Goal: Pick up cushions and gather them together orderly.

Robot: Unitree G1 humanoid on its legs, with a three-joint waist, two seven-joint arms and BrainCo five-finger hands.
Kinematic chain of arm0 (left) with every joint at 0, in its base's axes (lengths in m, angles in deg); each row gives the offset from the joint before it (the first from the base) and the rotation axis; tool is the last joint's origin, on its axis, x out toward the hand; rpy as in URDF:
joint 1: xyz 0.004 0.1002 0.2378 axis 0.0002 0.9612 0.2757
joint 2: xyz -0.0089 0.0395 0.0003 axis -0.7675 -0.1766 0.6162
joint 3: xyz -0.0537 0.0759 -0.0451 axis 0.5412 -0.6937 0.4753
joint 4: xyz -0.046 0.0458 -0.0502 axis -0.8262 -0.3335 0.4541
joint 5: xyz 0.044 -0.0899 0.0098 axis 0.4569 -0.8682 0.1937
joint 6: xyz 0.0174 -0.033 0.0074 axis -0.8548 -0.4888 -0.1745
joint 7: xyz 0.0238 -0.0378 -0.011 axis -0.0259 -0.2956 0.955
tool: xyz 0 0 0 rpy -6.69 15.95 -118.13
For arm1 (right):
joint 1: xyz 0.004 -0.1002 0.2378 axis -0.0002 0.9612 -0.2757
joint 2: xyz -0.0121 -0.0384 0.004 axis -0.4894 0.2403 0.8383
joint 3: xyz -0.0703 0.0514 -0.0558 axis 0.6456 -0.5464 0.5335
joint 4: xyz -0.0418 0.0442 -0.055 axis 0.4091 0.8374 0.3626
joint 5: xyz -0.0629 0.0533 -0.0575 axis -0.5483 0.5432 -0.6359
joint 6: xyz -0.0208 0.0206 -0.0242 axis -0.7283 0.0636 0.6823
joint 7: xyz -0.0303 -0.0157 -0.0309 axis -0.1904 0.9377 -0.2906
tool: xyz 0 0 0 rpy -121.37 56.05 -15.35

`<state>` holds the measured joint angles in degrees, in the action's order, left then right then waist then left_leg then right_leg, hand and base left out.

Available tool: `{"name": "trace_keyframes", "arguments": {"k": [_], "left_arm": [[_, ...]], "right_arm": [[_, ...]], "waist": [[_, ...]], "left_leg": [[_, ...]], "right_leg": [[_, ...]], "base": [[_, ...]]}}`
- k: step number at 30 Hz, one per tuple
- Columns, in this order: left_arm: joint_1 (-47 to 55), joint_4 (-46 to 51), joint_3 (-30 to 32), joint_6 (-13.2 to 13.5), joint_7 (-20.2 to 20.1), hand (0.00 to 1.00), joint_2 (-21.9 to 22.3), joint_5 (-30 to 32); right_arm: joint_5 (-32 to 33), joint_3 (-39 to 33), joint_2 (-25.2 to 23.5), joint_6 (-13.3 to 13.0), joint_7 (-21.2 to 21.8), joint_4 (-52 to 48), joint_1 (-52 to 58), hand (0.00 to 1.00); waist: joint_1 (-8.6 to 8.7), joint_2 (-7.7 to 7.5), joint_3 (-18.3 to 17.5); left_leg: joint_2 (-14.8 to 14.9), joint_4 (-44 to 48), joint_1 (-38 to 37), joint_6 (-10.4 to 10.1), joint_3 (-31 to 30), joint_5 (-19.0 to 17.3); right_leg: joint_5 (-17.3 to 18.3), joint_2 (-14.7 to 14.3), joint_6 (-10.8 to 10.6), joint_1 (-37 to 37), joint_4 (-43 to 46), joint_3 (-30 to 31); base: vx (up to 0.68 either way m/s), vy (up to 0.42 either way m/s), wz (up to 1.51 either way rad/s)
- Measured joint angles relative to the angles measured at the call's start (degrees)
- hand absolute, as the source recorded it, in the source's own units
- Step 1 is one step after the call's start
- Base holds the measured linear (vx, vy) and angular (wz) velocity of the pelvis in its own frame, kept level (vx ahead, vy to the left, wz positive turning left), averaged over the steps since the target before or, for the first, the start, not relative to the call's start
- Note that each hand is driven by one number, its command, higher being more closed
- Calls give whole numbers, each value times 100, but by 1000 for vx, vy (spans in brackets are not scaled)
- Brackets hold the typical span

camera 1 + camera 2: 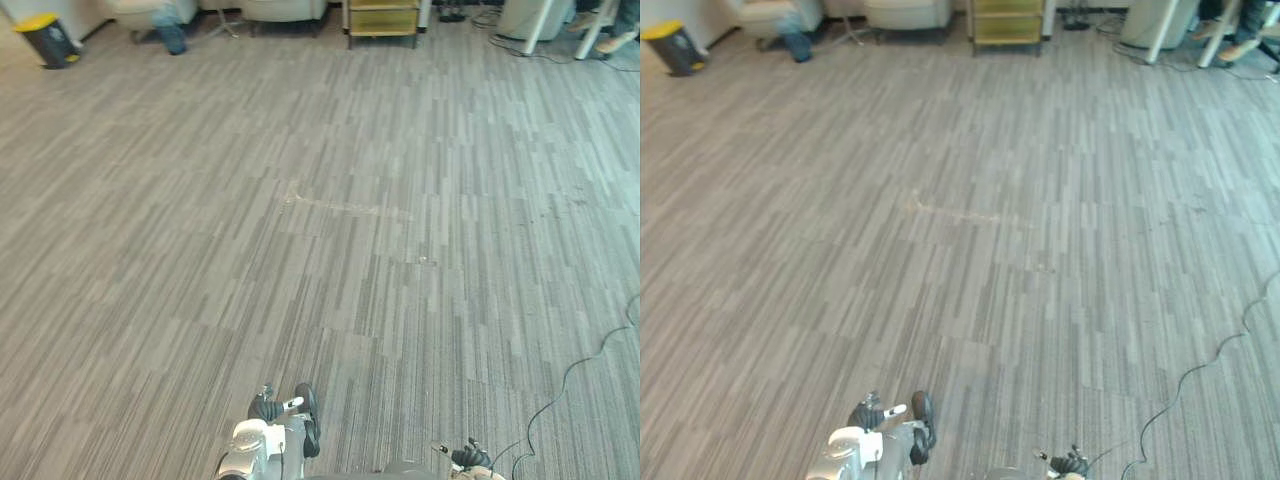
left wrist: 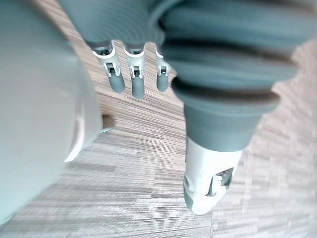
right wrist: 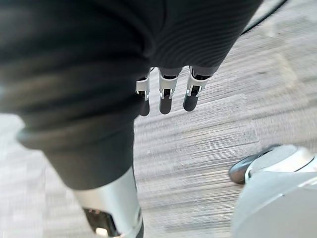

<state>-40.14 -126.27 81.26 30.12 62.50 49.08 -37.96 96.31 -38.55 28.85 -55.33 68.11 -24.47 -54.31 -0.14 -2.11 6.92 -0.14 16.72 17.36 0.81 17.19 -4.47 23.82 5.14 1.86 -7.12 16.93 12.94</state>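
Above the grey carpet floor (image 1: pixel 330 250), left robot hand (image 2: pixel 136 82) and right robot hand (image 3: pixel 166 96) hang loose-fingered, empty; best search toward the far-edge pale seats (image 1: pixel 285 8).

We see a grey striped carpet floor (image 1: pixel 330 250) stretching away, with a pale scuff (image 1: pixel 335 207) near its middle. Along the far edge, from the left, stand a black bin (image 1: pixel 47 40) with a yellow lid, a blue object (image 1: pixel 170 35) against a pale armchair (image 1: pixel 130 10), a second pale seat (image 1: pixel 285 10), a yellowish shelf unit (image 1: pixel 382 20) and white table legs (image 1: pixel 538 30). A person's shoe (image 1: pixel 613 42) rests near the legs.
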Motion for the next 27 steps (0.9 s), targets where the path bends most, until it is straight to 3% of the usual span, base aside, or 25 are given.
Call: {"name": "trace_keyframes", "arguments": {"k": [1, 3, 4, 5, 7, 9, 10, 12, 13, 14, 16, 18, 19, 20, 21, 23, 25, 27], "left_arm": [[-7, -26, 7, -5, 8, 0, -11, -4], [-34, -157, -125, -15, 7, 0, -37, -4], [-30, -225, -241, -33, 13, 0, -45, -6], [-69, -278, -346, -40, 25, 0, -33, -7], [-165, -443, -484, -43, 41, 0, -21, -18], [-262, -440, -516, -39, 57, 0, -79, -50], [-320, -438, -522, -39, 60, 0, -133, -80], [-425, -437, -582, -30, 72, 0, -227, -122], [-441, -441, -582, -28, 72, 0, -225, -121], [-428, -490, -541, -28, 70, 0, -168, -112], [-373, -564, -375, -33, 42, 0, -49, -95], [-324, -480, -117, -34, 49, 0, 138, -97], [-298, -364, -32, -32, 39, 0, 208, -100], [-258, -239, 32, -30, 26, 0, 212, -103], [-199, -32, 114, -11, 43, 0, 216, -105], [-116, 94, 83, -4, 33, 0, 222, -112], [-69, 206, 58, 6, 39, 0, 224, -114], [-75, 272, 52, 11, 40, 0, 250, -114]], "right_arm": [[39, -33, -39, -2, 8, 8, -6, 0], [90, -194, -174, 1, 10, 84, -10, 0], [130, -203, -210, 3, 18, 146, -26, 0], [202, -255, -160, -14, 38, 174, -69, 0], [266, -211, 3, -50, 35, 196, -178, 0], [290, -140, 50, -89, 29, 196, -312, 0], [315, -121, 52, -98, 29, 197, -388, 0], [324, -98, 54, -109, 21, 194, -520, 0], [324, -98, 58, -108, -1, 201, -504, 0], [325, -109, 126, -106, -5, 219, -429, 0], [347, -150, 146, -116, -2, 179, -441, 0], [365, -156, 128, -95, 0, 68, -382, 0], [367, -119, 30, -86, -1, -49, -320, 0], [372, -62, 6, -84, -9, -120, -303, 0], [382, 135, -23, -98, -13, -307, -247, 0], [433, 195, -31, -98, -10, -441, -240, 0], [487, 191, 8, -116, -9, -501, -253, 0], [486, 145, 4, -105, -3, -478, -293, 0]], "waist": [[-5, -62, -15], [47, -98, -6], [79, -73, 11], [82, -12, 62], [104, 236, 196], [114, 365, 278], [131, 366, 283], [274, 341, 424], [330, 298, 451], [351, 353, 504], [299, 408, 497], [343, 461, 576], [327, 471, 604], [315, 440, 625], [226, 316, 701], [76, 198, 690], [27, 233, 652], [-12, 285, 622]], "left_leg": [[-50, 54, -61, 12, 77, -87], [-159, 157, -475, 190, 152, -446], [-197, 69, -811, 195, 142, -575], [-218, -194, -1263, 193, 111, -604], [-103, -806, -2074, 191, 125, -603], [0, -1178, -2559, 191, 296, -602], [53, -1284, -2670, 190, 318, -603], [162, -1422, -2904, 102, 277, -650], [168, -1466, -3048, -71, 254, -753], [221, -1417, -3278, -267, 174, -870], [328, -916, -3161, -450, 181, -763], [682, 1011, -2539, -527, 128, -621], [1026, 2306, -2087, -506, 94, -468], [1305, 3240, -1790, -501, 138, -471], [1531, 4043, -1452, -482, 261, -500], [1580, 4129, -1052, -485, 482, -502], [1469, 3449, -611, -478, 785, -506], [1102, 2011, -349, -482, 936, -495]], "right_leg": [[19, 61, -151, 116, 323, 28], [-278, 80, -1075, 648, 2029, 38], [-360, 67, -1325, 939, 2883, -18], [-236, 23, -1107, 1188, 3354, -215], [12, -39, -617, 1554, 3227, -877], [35, -47, -384, 2124, 2588, -1553], [-118, -104, -302, 2455, 2128, -1729], [-876, -176, -241, 2916, 1087, -1806], [-1521, -237, -277, 3025, 564, -1637], [-2121, -343, -59, 3043, 768, -1504], [-1732, -331, 72, 3122, 1221, -1441], [-1408, -354, 199, 2764, 1278, -1445], [-1342, -439, 238, 2426, 1142, -1457], [-1295, -519, 307, 2044, 960, -1459], [-1077, -563, 459, 1491, 695, -1382], [-881, -562, 533, 1133, 567, -1188], [-771, -525, 550, 755, 303, -1091], [-699, -494, 432, 453, 83, -881]], "base": [[792, 270, -62], [537, 203, -23], [543, 210, -18], [524, 195, -31], [469, 141, -31], [486, 68, -21], [529, -37, -5], [502, -102, 29], [529, -158, 36], [560, -176, 12], [532, -239, -16], [479, -268, -4], [443, -209, 0], [485, -220, -15], [354, -161, -24], [291, -94, -42], [281, -9, -39], [391, 62, -36]]}}
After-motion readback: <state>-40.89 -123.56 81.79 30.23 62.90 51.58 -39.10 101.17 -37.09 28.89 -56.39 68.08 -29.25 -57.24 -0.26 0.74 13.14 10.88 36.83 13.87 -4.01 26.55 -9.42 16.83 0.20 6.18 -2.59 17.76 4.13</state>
